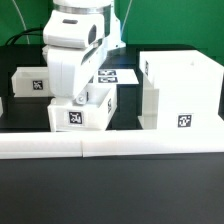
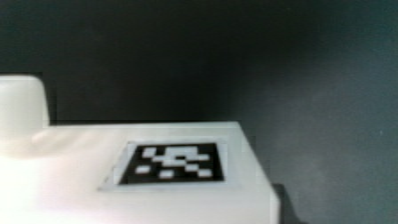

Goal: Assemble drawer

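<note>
A small white drawer tray [image 1: 82, 113] with a black-and-white tag on its front stands on the dark table, front and centre-left. My gripper [image 1: 86, 97] is lowered onto its top edge; its fingers are hidden, so I cannot tell whether it grips. The wrist view shows the tray's tagged face [image 2: 176, 163] very close, with a white knob [image 2: 18, 103] beside it. The large hollow white case [image 1: 180, 93] stands on the exterior view's right, open side up. A second tray [image 1: 34, 83] sits at the back on the exterior view's left.
A long low white border bar [image 1: 110, 146] runs along the front of the table. The marker board [image 1: 122, 75] lies flat behind the tray, between the arm and the case. Cables hang at the back.
</note>
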Motion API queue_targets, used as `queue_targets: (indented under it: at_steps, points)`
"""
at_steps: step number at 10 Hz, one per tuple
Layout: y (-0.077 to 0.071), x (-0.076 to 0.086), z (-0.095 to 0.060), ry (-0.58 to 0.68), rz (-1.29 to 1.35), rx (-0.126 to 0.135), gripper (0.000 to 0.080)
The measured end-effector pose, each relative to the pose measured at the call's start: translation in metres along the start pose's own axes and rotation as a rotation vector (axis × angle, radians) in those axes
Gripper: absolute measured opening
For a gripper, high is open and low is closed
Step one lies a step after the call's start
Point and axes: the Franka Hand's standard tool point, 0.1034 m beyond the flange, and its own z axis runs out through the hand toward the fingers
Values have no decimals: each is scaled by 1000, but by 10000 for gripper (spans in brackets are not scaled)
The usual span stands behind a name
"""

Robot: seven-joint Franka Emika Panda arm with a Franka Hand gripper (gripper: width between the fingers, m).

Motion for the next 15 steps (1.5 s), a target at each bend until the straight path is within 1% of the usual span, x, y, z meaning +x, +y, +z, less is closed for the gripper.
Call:
queue_targets:
  at_steps: [3,4,5,6,7,8,9,10,13,15]
  points:
    - [0,-6,1,-14,-125,0,42]
    - [1,-5,1,-15,-117,-9,42]
    - [4,0,2,-11,-124,-46,42]
    - [3,2,3,-10,-125,-46,42]
    - [4,1,3,-10,-122,-47,42]
    - [5,1,4,-7,-120,-68,42]
    - [4,0,4,-8,-119,-64,42]
    - [4,1,4,-10,-128,-67,42]
    - [4,12,5,-28,-194,-73,42]
    - [4,9,5,-28,-187,-71,42]
